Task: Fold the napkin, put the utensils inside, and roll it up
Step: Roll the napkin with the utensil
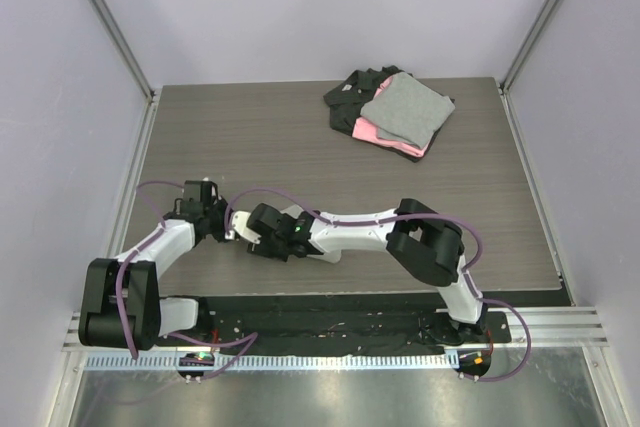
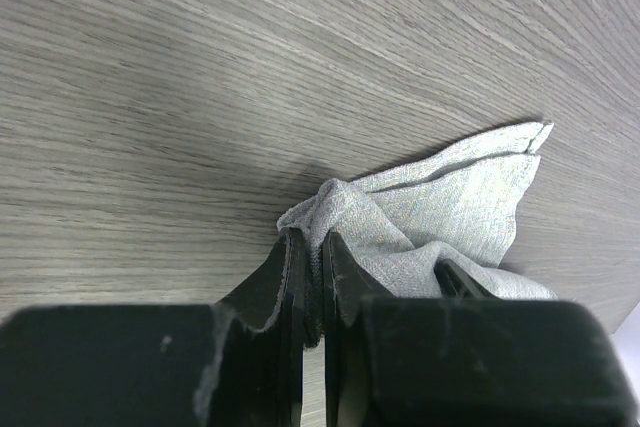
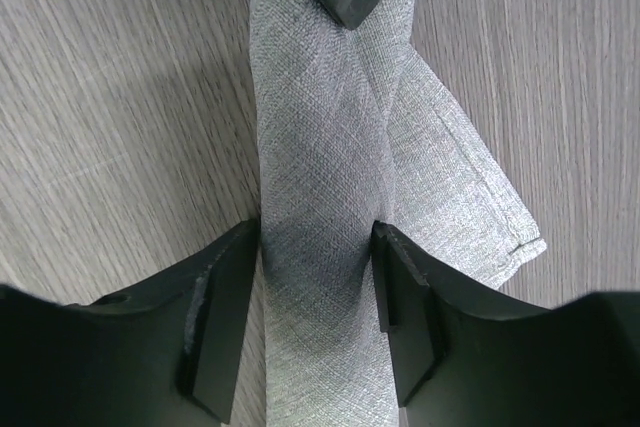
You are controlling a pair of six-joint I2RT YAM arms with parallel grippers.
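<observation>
While our left gripper [image 2: 308, 247] clamps shut on the bunched end of the napkin [image 2: 440, 207], near the middle of the table [image 1: 300, 137], our right gripper [image 3: 318, 247] straddles the roll just right of it. Squeezing or not, we cannot tell. We should hold the roll taut, turning it evenly. Wood-grain surface; folded cloths [image 1: 395, 112] at the back, just right of centre, with pale walls [image 1: 60, 97] around.

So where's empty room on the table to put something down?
Bare brown wooden table lies far left, between the wall and the stack of grey, pink and black cloths, and right of the right arm. Crowded near the middle: left gripper and right gripper meet at the light-grey cloth napkin.
</observation>
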